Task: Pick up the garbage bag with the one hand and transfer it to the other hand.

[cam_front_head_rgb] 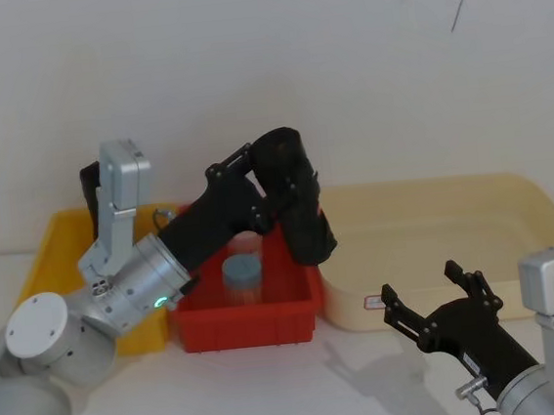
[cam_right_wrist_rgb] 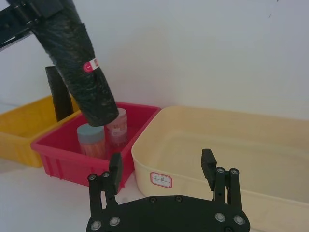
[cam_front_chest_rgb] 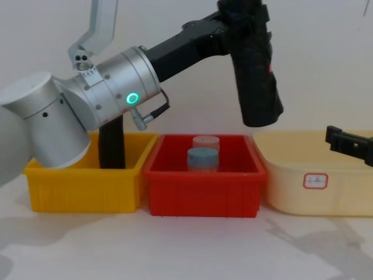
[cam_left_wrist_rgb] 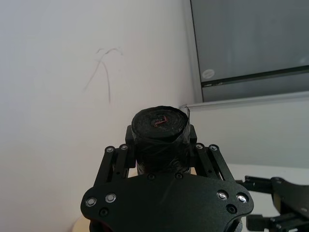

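Note:
The garbage bag [cam_front_head_rgb: 296, 201], a wrinkled black roll with a small red and white label, hangs tilted in the air above the red bin's far right corner. My left gripper [cam_front_head_rgb: 271, 164], on the wrist with the green ring, is shut on its upper end. The chest view shows the garbage bag [cam_front_chest_rgb: 256, 76] well clear of the bins. In the left wrist view the roll's end [cam_left_wrist_rgb: 159, 125] sits between the fingers. My right gripper [cam_front_head_rgb: 424, 286] stands open and empty at the lower right, in front of the cream tub, with the bag [cam_right_wrist_rgb: 79, 63] up and away from it.
A red bin [cam_front_head_rgb: 249, 323] holds a blue-lidded jar [cam_front_head_rgb: 242, 275] and a pink one. A yellow bin [cam_front_head_rgb: 55, 248] to its left holds a smooth upright black roll [cam_front_chest_rgb: 111, 143]. The large cream tub [cam_front_head_rgb: 435, 212] lies to the right.

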Action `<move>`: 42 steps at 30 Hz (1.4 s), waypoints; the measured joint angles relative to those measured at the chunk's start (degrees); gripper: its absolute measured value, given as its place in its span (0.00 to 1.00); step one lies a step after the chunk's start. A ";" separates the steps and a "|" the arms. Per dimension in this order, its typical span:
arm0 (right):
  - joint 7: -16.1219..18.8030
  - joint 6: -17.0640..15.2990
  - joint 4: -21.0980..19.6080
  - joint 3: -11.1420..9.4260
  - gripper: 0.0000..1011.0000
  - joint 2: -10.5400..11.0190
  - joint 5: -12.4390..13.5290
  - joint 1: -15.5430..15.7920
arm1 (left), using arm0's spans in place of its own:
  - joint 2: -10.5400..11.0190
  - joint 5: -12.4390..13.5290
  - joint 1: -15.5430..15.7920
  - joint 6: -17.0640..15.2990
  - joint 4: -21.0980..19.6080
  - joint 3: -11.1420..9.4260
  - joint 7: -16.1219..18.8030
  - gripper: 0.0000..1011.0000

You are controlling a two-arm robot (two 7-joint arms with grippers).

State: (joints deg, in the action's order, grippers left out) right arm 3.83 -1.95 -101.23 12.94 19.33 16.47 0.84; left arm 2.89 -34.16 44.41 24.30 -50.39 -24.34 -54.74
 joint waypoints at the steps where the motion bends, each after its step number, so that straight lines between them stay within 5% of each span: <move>1: 0.00 0.00 0.00 0.00 0.99 0.00 0.00 0.00 | -0.25 -0.25 0.27 -0.06 0.44 -0.05 -0.22 0.54; 28: 0.31 0.02 -0.04 0.16 0.99 0.19 -0.35 -0.29 | -2.24 -3.98 2.27 -2.13 4.11 -1.01 -1.86 0.54; 42: 5.01 1.20 0.22 3.30 0.99 1.82 -4.05 -4.96 | -2.34 -4.35 2.38 -2.42 4.36 -1.13 -1.94 0.54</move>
State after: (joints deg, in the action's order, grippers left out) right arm 8.83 -0.75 -101.01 16.24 21.15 12.41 -4.12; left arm 0.55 -38.51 46.80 21.88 -46.03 -25.46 -56.69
